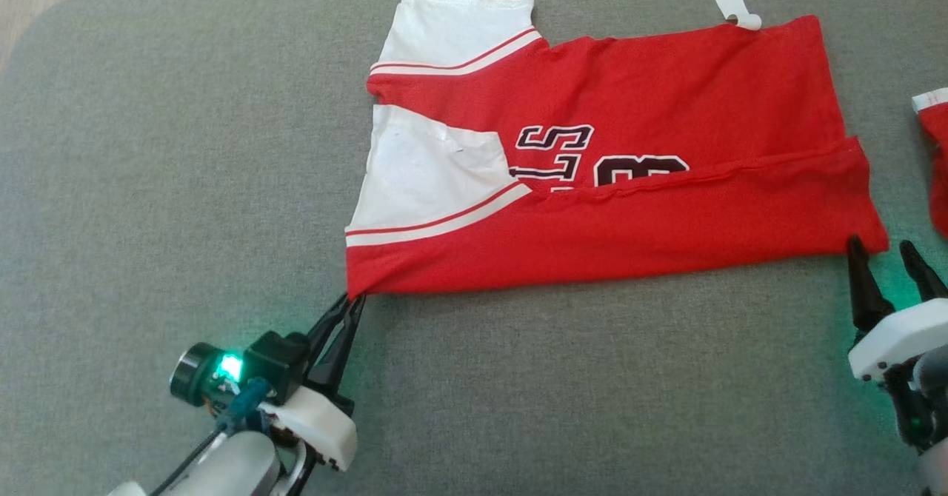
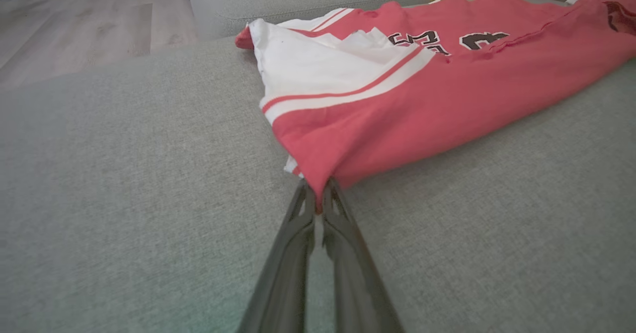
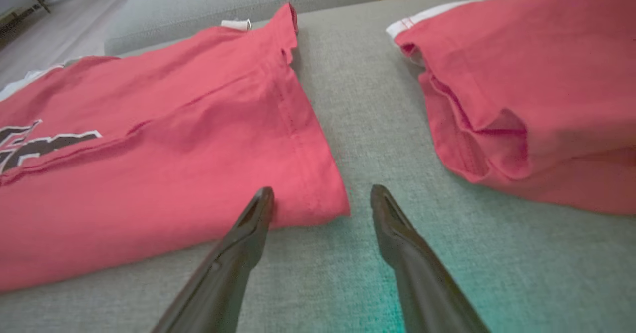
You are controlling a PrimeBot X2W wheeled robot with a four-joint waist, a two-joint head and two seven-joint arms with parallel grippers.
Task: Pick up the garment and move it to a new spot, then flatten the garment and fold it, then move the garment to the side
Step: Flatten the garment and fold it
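Head view: a red and white garment (image 1: 629,215) lay spread on a grey cushioned seat (image 1: 185,185), its near long edge folded up over the dark lettering. The left gripper (image 1: 354,300) sat at the garment's near left corner, fingers pinched together on the red cloth. The right gripper (image 1: 885,255) hovered at the garment's near right corner, fingers spread wide and holding nothing. A second red cloth (image 1: 937,155) lay just right of the garment, apart from it.

Left wrist view: the two fingers met on the garment's (image 2: 422,104) corner tip, red cloth nipped between them.

Right wrist view: the fingers straddled the garment's (image 3: 174,164) corner, one tip at the hem and one over bare seat, not closed.

Judged from this, moving and flattening looked done and one lengthwise fold made. The next fold and the shift to the side remained — the right corner was not yet gripped.
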